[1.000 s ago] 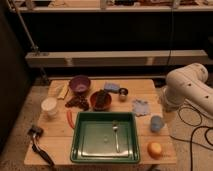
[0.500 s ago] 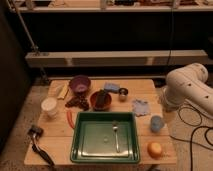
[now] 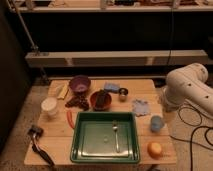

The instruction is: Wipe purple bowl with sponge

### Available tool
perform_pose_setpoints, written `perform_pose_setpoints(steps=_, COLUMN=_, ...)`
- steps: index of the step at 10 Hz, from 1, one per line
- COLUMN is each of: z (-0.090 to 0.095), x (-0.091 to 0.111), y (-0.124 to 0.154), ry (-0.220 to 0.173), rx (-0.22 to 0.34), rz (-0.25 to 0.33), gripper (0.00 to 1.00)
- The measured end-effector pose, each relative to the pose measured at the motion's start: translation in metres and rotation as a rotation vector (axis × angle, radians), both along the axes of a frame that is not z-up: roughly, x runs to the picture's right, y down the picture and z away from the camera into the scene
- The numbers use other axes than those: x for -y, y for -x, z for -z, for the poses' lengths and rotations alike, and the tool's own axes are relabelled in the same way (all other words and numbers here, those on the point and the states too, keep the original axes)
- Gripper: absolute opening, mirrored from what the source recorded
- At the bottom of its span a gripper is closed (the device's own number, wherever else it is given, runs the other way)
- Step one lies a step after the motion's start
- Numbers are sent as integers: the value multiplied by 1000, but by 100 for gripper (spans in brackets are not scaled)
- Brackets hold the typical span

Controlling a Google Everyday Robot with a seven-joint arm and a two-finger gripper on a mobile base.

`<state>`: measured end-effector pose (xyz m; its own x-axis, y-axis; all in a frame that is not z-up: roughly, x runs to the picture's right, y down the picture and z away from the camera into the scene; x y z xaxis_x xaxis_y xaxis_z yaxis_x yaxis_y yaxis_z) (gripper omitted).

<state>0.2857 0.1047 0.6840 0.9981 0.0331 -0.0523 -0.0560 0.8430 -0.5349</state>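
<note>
Wooden table (image 3: 55,131) carries every work item and fills the lower centre of the camera view. White robot arm (image 3: 186,89) stands off the table's 3 o'clock side, with its bulky housing clear of all items. The gripper does not show. It is hidden by that housing or lies past the right edge of the view, so it cannot be told whether it is released or clenched.

Green tray (image 3: 76,141) occupies the table's 6 o'clock area and holds one spoon (image 3: 115,134).

The purple bowl (image 3: 79,84) sits upright toward the table's 11 o'clock corner, well apart from the arm. A red-brown bowl (image 3: 100,100) stands just beside it at its 4 o'clock. A white cup (image 3: 49,106) is near the 9 o'clock edge.

A blue cloth (image 3: 141,107) lies flat at 2 o'clock from the tray. A blue cup (image 3: 156,123) stands at the tray's 3 o'clock, with an orange (image 3: 155,149) at 6 o'clock from the cup.

The blue sponge (image 3: 112,88) rests on the table at 3 o'clock from the purple bowl, near it but not touching. A small metal can (image 3: 123,93) is just beside the sponge on its far side.

Assessment: the task appears not begun. The sponge lies ungrasped and the bowl shows no contact with anything. In the inspector's judgement every step is outstanding: reaching across to the sponge, grasping it, carrying it to the purple bowl and wiping the bowl's inside.
</note>
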Motion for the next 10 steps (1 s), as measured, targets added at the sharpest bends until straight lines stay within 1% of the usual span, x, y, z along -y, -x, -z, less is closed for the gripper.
perform_pose_setpoints(steps=7, z=0, x=1, y=0, ry=2, rx=1, rz=5, gripper=65)
perform_pose_setpoints(steps=8, z=0, x=9, y=6, ry=-8, rx=10, rz=17, gripper=65)
perform_pose_setpoints(steps=9, z=-2, x=22, y=17, ry=-23, rx=24, rz=26, gripper=65)
perform_pose_setpoints(steps=10, z=-7, x=42, y=33, ry=-48, rx=46, rz=37, gripper=65)
